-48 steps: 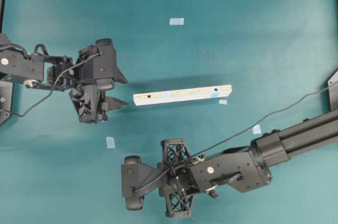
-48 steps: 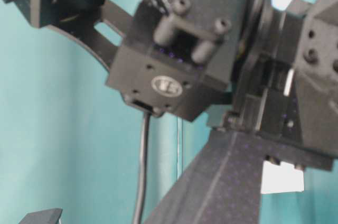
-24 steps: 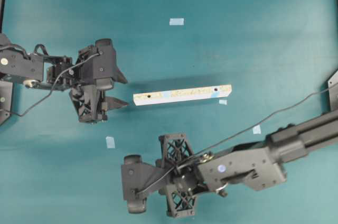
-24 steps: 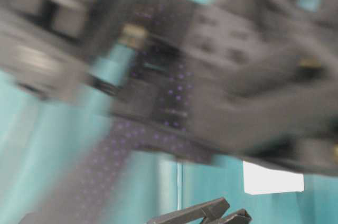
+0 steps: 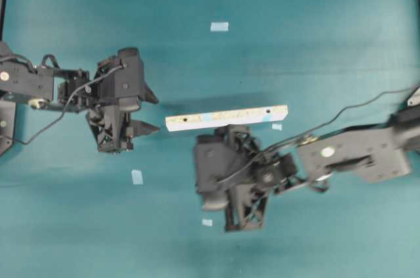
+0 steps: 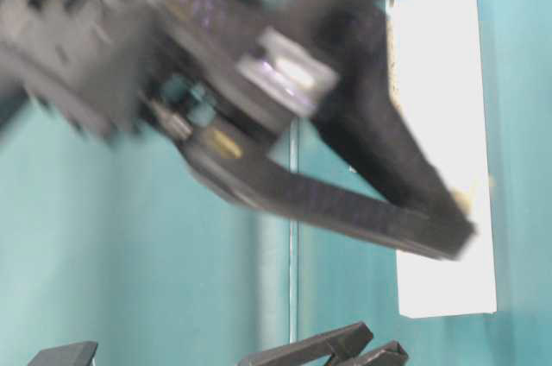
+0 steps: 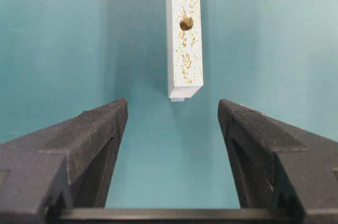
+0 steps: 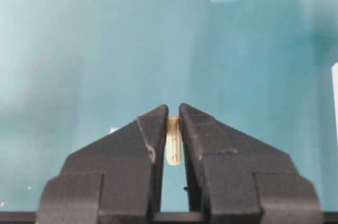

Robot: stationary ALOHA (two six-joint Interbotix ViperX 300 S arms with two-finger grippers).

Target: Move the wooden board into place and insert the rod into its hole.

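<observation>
The wooden board point(image 5: 226, 118) lies flat mid-table, a pale speckled strip with a dark hole near each end. In the left wrist view its near end point(image 7: 184, 49) and a hole point(image 7: 186, 22) sit just ahead of my left gripper point(image 7: 173, 108), which is open and empty. From overhead the left gripper point(image 5: 157, 115) stands just left of the board's left end, not touching it. My right gripper point(image 8: 174, 112) is shut on the rod point(image 8: 174, 139), a short whitish peg upright between the fingertips. Overhead, the right gripper point(image 5: 203, 193) hangs just below the board's middle, fingers hidden under the camera housing.
Small pale-blue tape squares lie on the teal table: one at the far side point(image 5: 219, 27), one at lower left point(image 5: 137, 176), one below the right gripper point(image 5: 207, 222), one by the board's right end point(image 5: 277, 126). The right arm's cable point(image 5: 341, 115) trails off rightwards.
The right arm has swung up from the table's near edge toward the board, still shut on the rod. The left arm and the board have not moved.
</observation>
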